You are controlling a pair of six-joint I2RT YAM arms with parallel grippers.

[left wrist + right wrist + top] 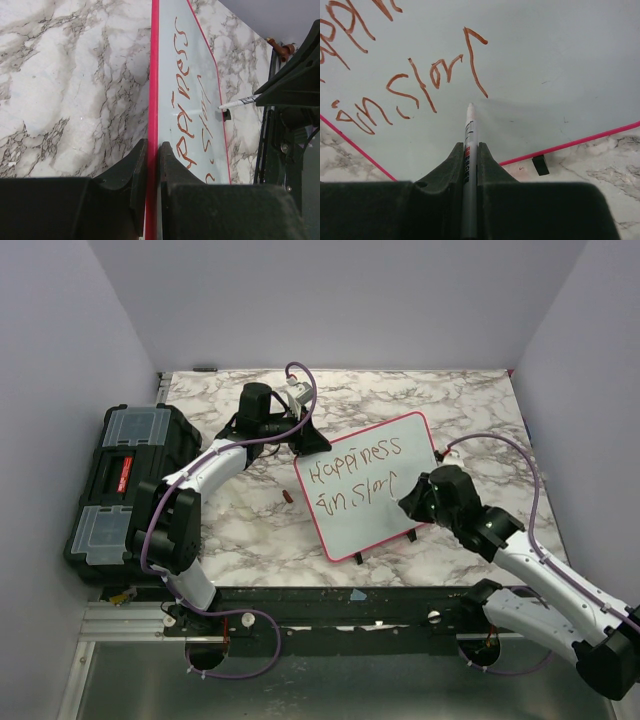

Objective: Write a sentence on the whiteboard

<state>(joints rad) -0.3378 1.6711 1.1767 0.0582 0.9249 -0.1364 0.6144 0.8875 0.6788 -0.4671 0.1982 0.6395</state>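
Just ahead of the right gripper, clamped on a slim white marker pen, the dark red-brown handwritten sentence breaks off mid-word on the glossy white, pink-framed whiteboard. The first line looks complete and the second unfinished. The left gripper pinches the board's edge above the marble bench.

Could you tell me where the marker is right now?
In the right wrist view, the marker is clamped in the right tool, its tip over the whiteboard beside the last stroke of the sentence.
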